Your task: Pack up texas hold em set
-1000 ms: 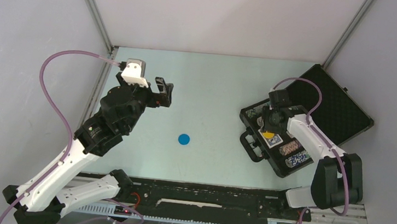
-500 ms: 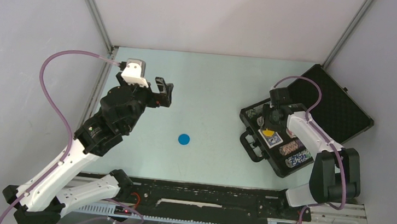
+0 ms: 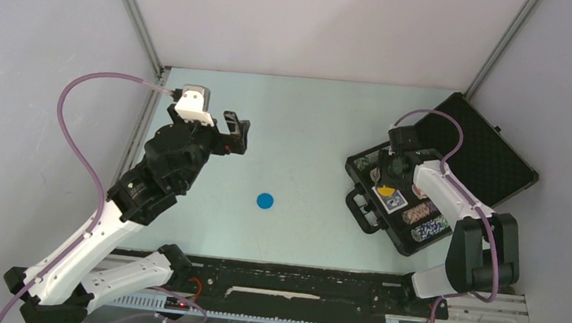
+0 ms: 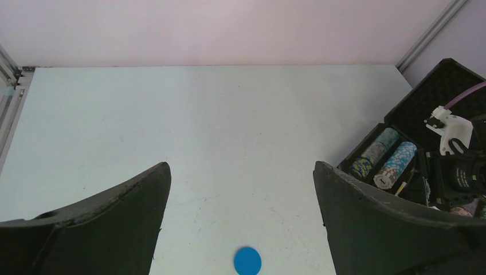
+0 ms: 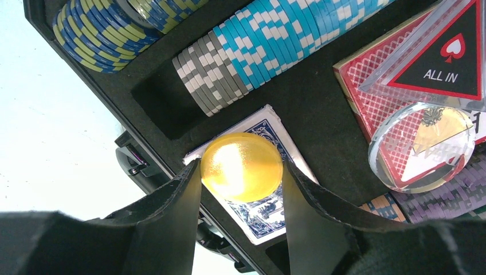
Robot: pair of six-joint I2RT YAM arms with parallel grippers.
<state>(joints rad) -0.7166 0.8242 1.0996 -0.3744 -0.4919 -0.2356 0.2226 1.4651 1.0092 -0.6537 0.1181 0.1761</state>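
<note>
The black rectangular hard case (image 3: 496,166) lies open at the right side of the pale table (image 3: 311,116), its foam-lined lid folded back toward the far right corner. In the wrist view its foam tray (image 5: 321,103) holds rows of poker chips standing on edge: blue-and-yellow chips (image 5: 97,34), grey chips (image 5: 209,77) and light-blue-and-white chips (image 5: 298,28). Beside them lies a blue-backed card deck (image 5: 269,215), and further right a red-backed card deck (image 5: 367,74) carries a clear triangular marker with a red border reading "ALL IN" (image 5: 453,51) and a clear round disc (image 5: 421,146). The right gripper (image 5: 240,172) hangs over the tray, its two fingers clamped on the edges of a translucent yellow round disc (image 5: 242,167), which sits just above the blue-backed card deck; whether the two touch cannot be told. A flat blue round disc (image 3: 265,201) lies alone mid-table, well apart from the case. The left gripper (image 3: 234,134) hovers above the table's left half, jaws spread wide and holding nothing.
</note>
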